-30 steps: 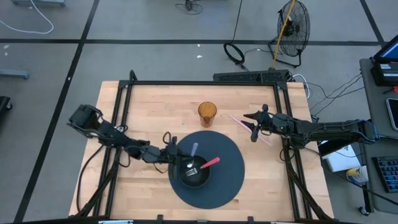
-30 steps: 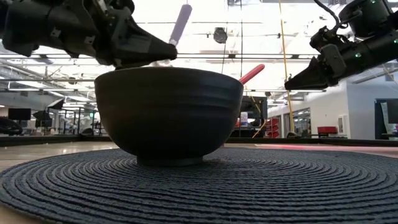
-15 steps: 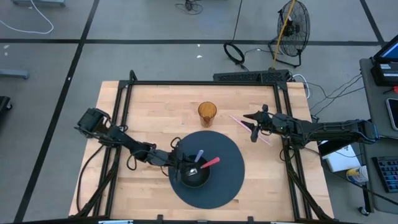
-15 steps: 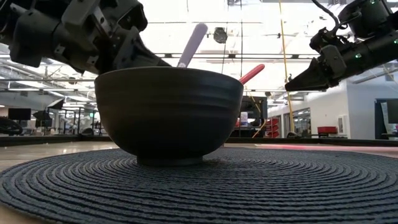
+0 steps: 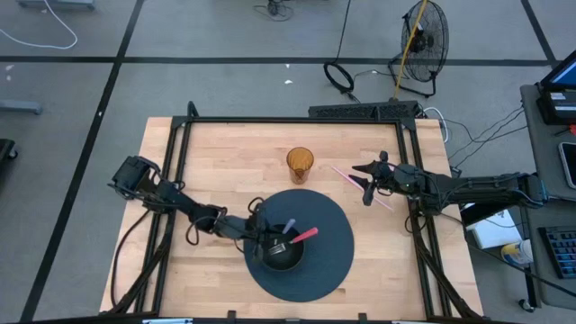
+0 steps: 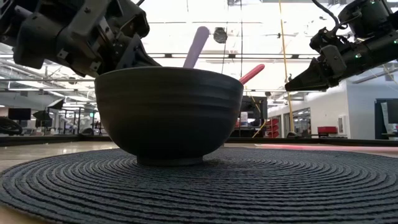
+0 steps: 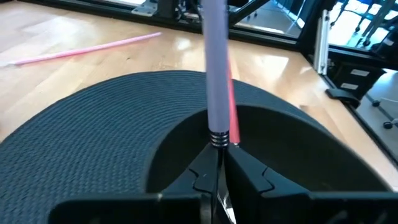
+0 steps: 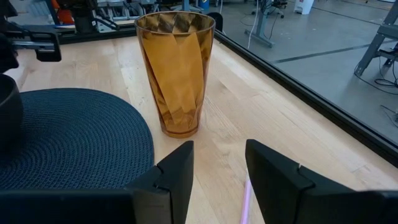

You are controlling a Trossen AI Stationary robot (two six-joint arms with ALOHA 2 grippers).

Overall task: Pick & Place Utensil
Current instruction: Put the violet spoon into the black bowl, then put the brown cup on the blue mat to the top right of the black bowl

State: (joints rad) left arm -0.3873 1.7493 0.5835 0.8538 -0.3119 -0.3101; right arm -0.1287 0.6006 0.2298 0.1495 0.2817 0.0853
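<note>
A black bowl stands on a round dark woven placemat. A pink-handled fork leans in it, handle over the rim. My left gripper is at the bowl's left rim, shut on a lavender-handled utensil whose head is down in the bowl; its handle rises above the rim. My right gripper hovers open near the table's right edge above a pink straw lying on the wood. It touches nothing. My left gripper pinches the lavender utensil between its two fingers at the metal neck, just below the handle. The fingers come slanting down from the table's left, over the bowl's rim. The handle points up and away from the gripper; the head is hidden inside the bowl.
An amber faceted cup stands upright on the wood beyond the placemat, between the two arms. The pink straw lies slanted right of the cup. Bare wood lies left of the placemat and along the near edge. A black frame rims the table.
My left gripper has moved toward the table's right and down to the bowl's rim, still shut on the lavender utensil. The utensil's head has gone down into the bowl, and its handle now stands lower over the rim. The right arm has kept still.
</note>
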